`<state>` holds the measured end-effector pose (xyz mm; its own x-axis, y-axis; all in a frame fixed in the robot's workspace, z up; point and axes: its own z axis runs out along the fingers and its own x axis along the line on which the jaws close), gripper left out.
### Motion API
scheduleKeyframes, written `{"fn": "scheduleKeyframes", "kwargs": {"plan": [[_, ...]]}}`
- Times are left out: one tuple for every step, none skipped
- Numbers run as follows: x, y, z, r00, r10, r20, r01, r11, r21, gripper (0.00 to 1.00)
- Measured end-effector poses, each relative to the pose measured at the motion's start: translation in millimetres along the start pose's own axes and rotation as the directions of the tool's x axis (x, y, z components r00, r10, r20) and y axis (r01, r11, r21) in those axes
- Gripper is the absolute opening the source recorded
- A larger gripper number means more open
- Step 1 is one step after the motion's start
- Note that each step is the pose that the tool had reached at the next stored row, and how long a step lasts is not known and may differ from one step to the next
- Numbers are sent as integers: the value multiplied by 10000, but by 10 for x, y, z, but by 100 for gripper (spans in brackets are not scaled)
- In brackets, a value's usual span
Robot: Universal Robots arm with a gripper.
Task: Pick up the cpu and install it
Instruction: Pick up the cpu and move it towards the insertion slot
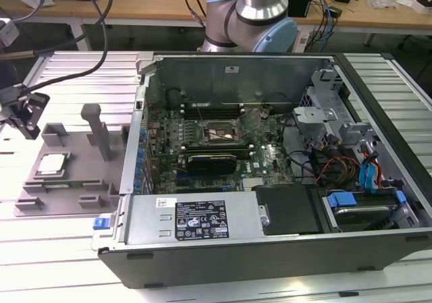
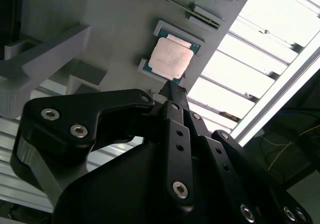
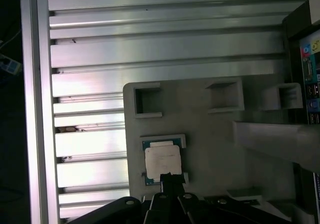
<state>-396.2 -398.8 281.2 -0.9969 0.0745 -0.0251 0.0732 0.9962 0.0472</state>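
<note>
Pincer [image 2: 171, 88]: black, jointed metal links with bright screw heads. Tips pressed together to one narrow point, pinching nothing. In both wrist views the point [image 3: 170, 176] overlaps the cpu's edge. In the exterior view the pincer [image 1: 28, 129] hangs over the tray's edge on that view's left.

Cpu [image 3: 162, 163]: flat square chip with a matt silvery lid and a thin dark green rim. Lies lid up in a shallow pocket of the tray [image 3: 210, 139], its edges roughly parallel to the pocket's. Being square, it has no long axis. Lid markings are faint [image 2: 171, 59] and unreadable. In the exterior view it [image 1: 52, 164] is well apart from the case.

Tray [image 1: 74, 175]: grey moulded plastic with raised blocks, open square pockets and one upright post.

Tabletop [image 1: 67, 249]: ribbed aluminium slats, bright and reflective.

Case [image 1: 202, 262]: dark computer tower on its side with the panel off. A black-and-white label [image 1: 201, 220] has print too small to read.

Board [image 1: 270, 158]: green, crossed by cables. The socket [image 1: 217, 133] is a black square frame.

Arm [image 1: 260, 6]: silver tube with pale blue joint caps, behind the case.
</note>
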Motion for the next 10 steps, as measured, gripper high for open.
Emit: {"fn": "scheduleKeyframes", "kwargs": {"plan": [[1,0,4,10000,0,1,0,10000,-1,11],[3,-1,9,10000,0,1,0,10000,-1,11],[6,-1,15,10000,0,0,0,10000,-1,11],[9,-2,21,10000,-1,1,1,10000,-1,11],[12,-2,26,10000,-1,1,1,10000,-1,11],[13,-2,28,10000,0,1,0,10000,-1,11],[15,-2,31,10000,-1,1,1,10000,-1,11],[17,-3,36,10000,-1,1,1,10000,-1,11],[20,-3,41,10000,-1,1,1,10000,-1,11],[24,-4,47,10000,-1,1,1,10000,-1,11]]}}
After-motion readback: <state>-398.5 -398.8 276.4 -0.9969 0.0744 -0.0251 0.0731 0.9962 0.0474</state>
